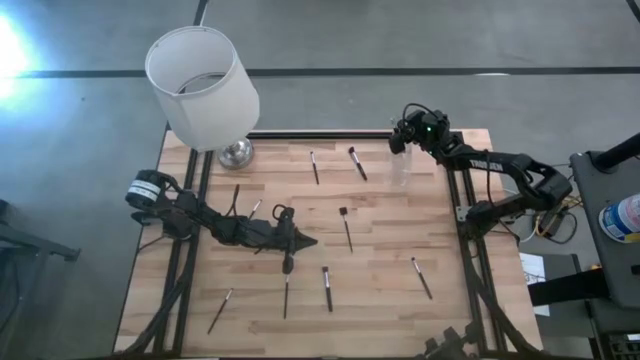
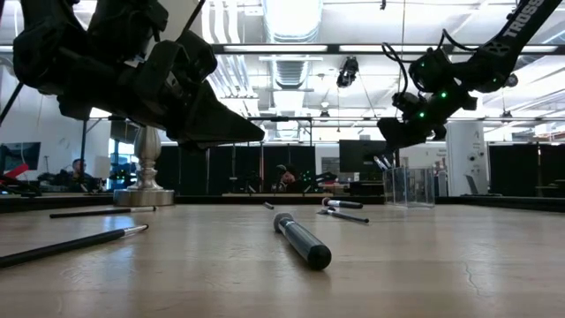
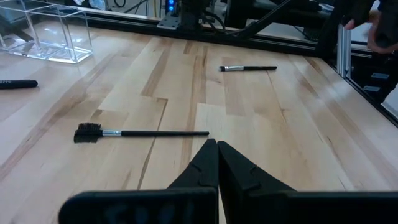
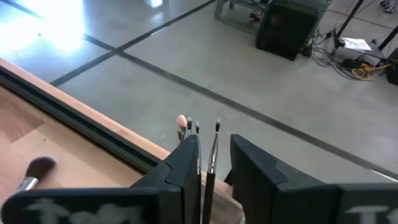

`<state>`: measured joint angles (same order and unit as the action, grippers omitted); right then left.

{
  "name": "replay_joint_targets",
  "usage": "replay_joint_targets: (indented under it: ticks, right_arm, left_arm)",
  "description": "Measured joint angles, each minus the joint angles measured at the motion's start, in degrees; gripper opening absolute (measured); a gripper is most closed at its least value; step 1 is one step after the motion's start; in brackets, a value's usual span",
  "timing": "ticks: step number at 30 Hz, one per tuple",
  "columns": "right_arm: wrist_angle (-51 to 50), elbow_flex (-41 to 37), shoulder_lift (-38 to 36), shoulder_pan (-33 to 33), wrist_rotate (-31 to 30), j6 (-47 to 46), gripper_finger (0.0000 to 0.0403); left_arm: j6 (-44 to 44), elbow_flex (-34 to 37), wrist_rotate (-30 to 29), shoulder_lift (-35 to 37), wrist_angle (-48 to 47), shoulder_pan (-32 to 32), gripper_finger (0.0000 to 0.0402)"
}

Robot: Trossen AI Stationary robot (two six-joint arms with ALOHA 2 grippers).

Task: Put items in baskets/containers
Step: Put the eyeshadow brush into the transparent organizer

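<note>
Brushes [image 4: 211, 149] visible between parted right gripper [image 4: 214, 163] fingers, left gripper [image 3: 217, 152] closed empty.

table [image 1: 390, 250]: I see pale wooden planks, smooth, with a satin sheen
cup [image 2: 408, 186]: clear glossy plastic from my seat
brushes [image 3: 140, 132]: thin matt dark handles, a shiny metal collar, dark bristles
lampshade [image 1: 200, 85]: white, matt, looks like cloth or paper
lamp base [image 1: 236, 152]: polished metal
left gripper [image 3: 214, 163]: I read it as matt black plastic
</note>
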<state>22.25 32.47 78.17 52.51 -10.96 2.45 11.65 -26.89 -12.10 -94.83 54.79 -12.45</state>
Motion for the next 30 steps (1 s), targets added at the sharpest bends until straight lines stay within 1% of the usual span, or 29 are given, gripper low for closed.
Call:
replay_joint_targets:
  ticks: [4,9,12,15,17,18,21,22,24,27,30]
  right_arm:
    - [-2.72,0.0,-2.17,-0.23,0.35,0.09,0.0067]
    - [-5.95,-1.38,-8.24,-3.03,0.33,2.04,0.0017]
    - [-5.7,-4.02,-13.03,-6.47,0.35,2.11,0.001]
    - [-5.35,-6.92,-17.97,-10.55,0.37,2.06,0.0009]
    - [-5.36,-8.79,-21.21,-13.26,0.37,2.04,0.0009]
    - [-4.93,-9.68,-22.84,-14.6,0.36,2.04,0.0009]
    - [-2.78,-12.62,-27.42,-18.23,0.37,1.96,0.0008]
    - [-1.93,-13.61,-28.8,-19.26,0.38,1.73,0.0008]
    - [-0.6,-15.09,-31.39,-20.97,0.41,0.96,0.0008]
    - [-0.18,-16.83,-34.71,-22.73,0.39,0.74,0.0008]
    - [-0.23,-18.25,-37.13,-23.63,0.45,0.57,0.0008]
  left_arm:
    - [2.49,0.0,-0.3,0.0,-0.2,0.02,0.0]
    - [5.2,0.0,-3.97,0.0,-2.83,-0.25,0.0]
    - [7.11,-0.11,-4.05,0.04,-5.44,-0.98,0.0]
    - [9.04,-1.86,-4.28,0.67,-12.04,-2.69,0.0]
    - [10.87,-4.19,-4.79,1.54,-19.82,-4.55,0.0]
    - [12.08,-5.89,-6.0,2.12,-25.01,-5.79,0.0]
    - [17.19,-12.02,-10.96,3.1,-43.1,-10.32,0.0]
    - [19.51,-14.34,-11.79,3.15,-49.08,-11.95,0.0]
    - [25.18,-18.84,-12.58,3.15,-59.68,-15.31,0.0]
    - [35.79,-24.54,-12.55,3.1,-72.84,-20.25,0.0]
    - [48.94,-29.33,-13.19,3.08,-85.18,-24.86,0.0]
